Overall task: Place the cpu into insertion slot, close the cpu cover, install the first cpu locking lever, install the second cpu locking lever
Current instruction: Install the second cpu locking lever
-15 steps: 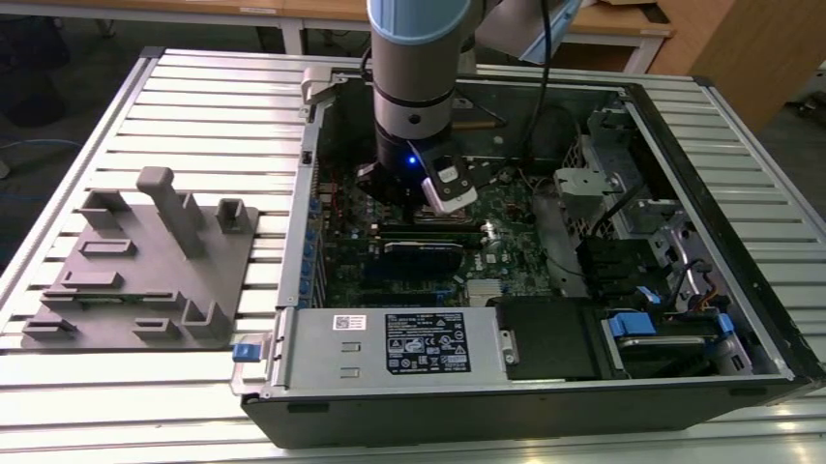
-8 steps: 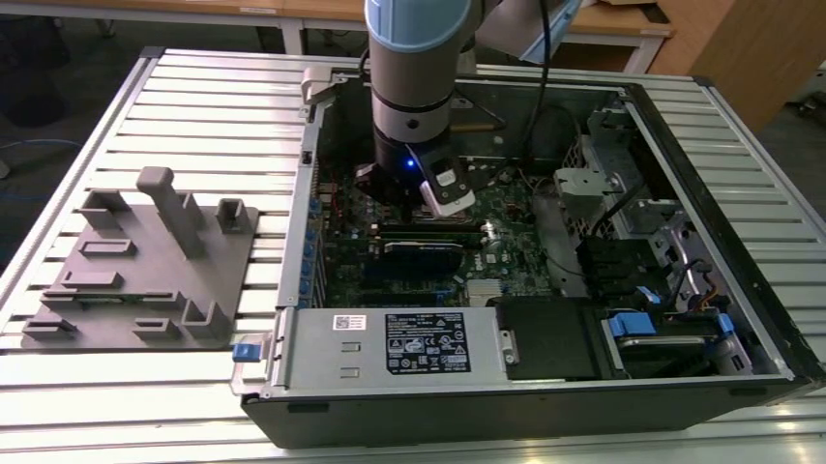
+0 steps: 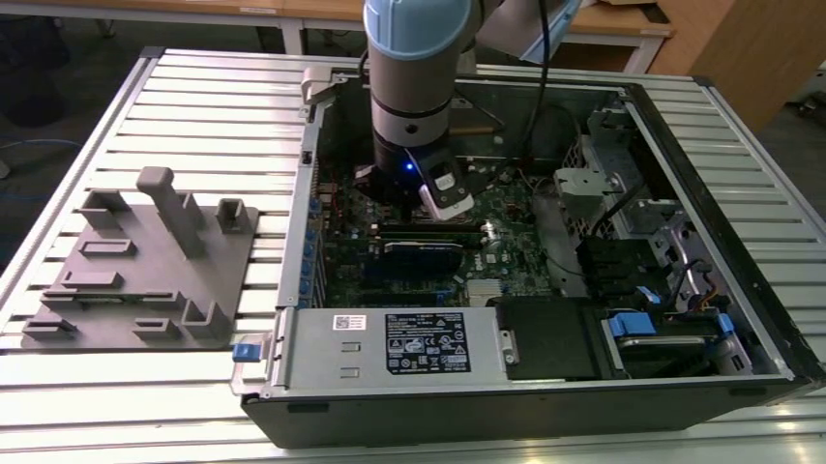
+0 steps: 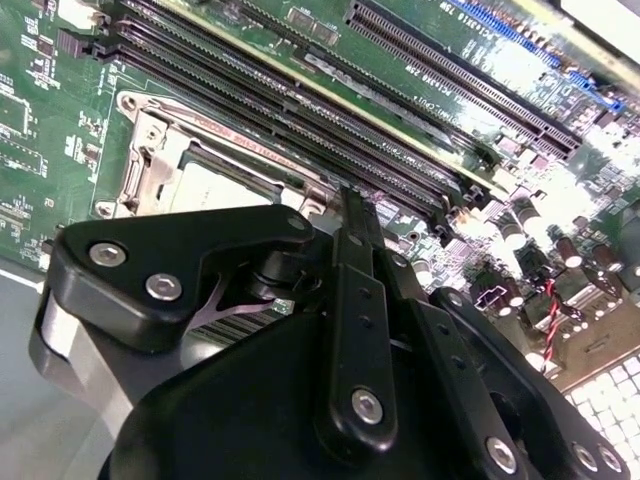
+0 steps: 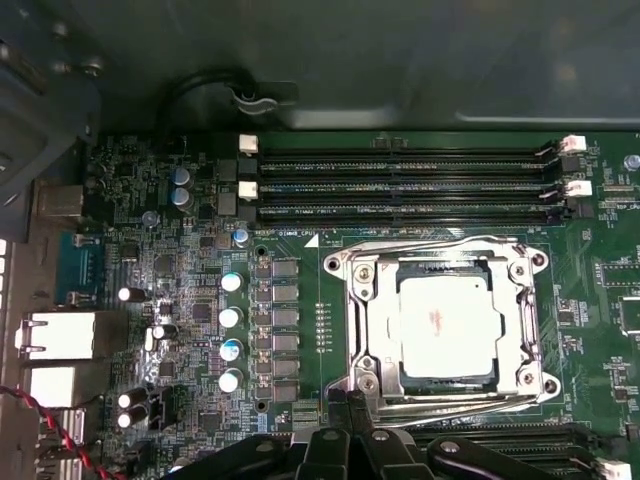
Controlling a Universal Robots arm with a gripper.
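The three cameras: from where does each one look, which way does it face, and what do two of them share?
Exterior view: off the arm, high, looking down into the open computer case; the arm shows.
First wrist view: on the arm, facing down at the circuit board; the gripper shows at the edge.
Second wrist view: on the arm, low, slanting across the board; the gripper's black body is in front.
Shared: both wrist views show the cpu in the insertion slot.

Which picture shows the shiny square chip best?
The first wrist view: the cpu sits square-on in its slot, whole top visible. In the second wrist view, the cpu shows slanted, partly behind the gripper. In the exterior view, the arm stands over that spot.
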